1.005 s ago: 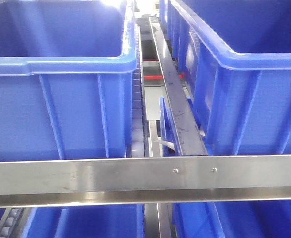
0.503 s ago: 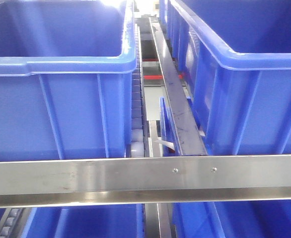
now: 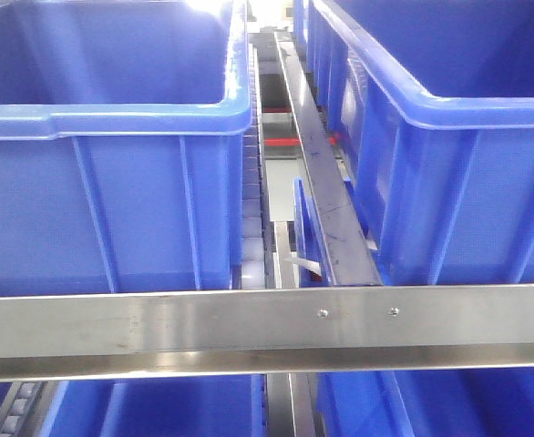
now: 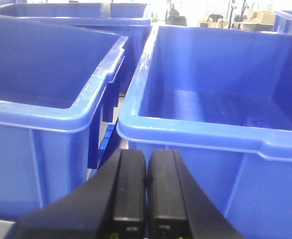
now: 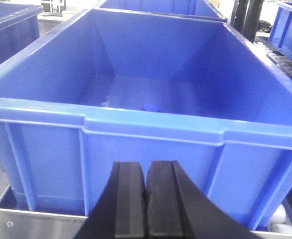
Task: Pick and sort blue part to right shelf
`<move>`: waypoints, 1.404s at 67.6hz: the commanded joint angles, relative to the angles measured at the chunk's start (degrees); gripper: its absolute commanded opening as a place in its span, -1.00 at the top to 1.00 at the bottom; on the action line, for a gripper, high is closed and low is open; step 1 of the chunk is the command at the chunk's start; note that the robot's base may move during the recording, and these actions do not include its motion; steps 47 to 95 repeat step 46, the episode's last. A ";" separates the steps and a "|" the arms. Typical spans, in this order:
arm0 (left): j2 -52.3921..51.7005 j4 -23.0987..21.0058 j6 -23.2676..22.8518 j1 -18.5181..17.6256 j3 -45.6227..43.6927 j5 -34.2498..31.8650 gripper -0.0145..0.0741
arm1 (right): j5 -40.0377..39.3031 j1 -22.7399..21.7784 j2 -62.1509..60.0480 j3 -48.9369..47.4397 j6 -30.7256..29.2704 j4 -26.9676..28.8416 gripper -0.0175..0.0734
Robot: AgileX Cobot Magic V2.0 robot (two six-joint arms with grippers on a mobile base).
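**Both claws shut and empty before the blue bins**

We face the right shelf, its flat steel front rail running across the front view, with roller tracks and a steel divider between two large open-top blue bins. More bins sit on the level below. Beyond the left claw we glimpse cardboard boxes far back in the room.

Our left claw hangs low before the gap between two bins, fingers pressed together, gripping nothing. Our right claw sits just in front of a bin's near wall, above the rail, fingers likewise together and empty.

Past the right claw, a small round blue part lies on that bin's floor, near the middle.
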 commanded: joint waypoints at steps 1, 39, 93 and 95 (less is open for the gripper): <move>-1.18 -0.58 0.01 0.22 1.44 -5.26 0.37 | -5.46 -0.10 -1.26 -1.19 -0.17 -0.14 0.55; -1.18 -0.58 0.01 0.22 1.44 -5.26 0.37 | -5.41 -0.10 -1.26 -1.19 -0.17 -0.14 0.55; -1.18 -0.58 0.01 0.22 1.44 -5.26 0.37 | -5.41 -0.10 -1.26 -1.19 -0.17 -0.14 0.55; -1.18 -0.58 0.01 0.22 1.44 -5.26 0.37 | -5.41 -0.10 -1.26 -1.19 -0.17 -0.14 0.55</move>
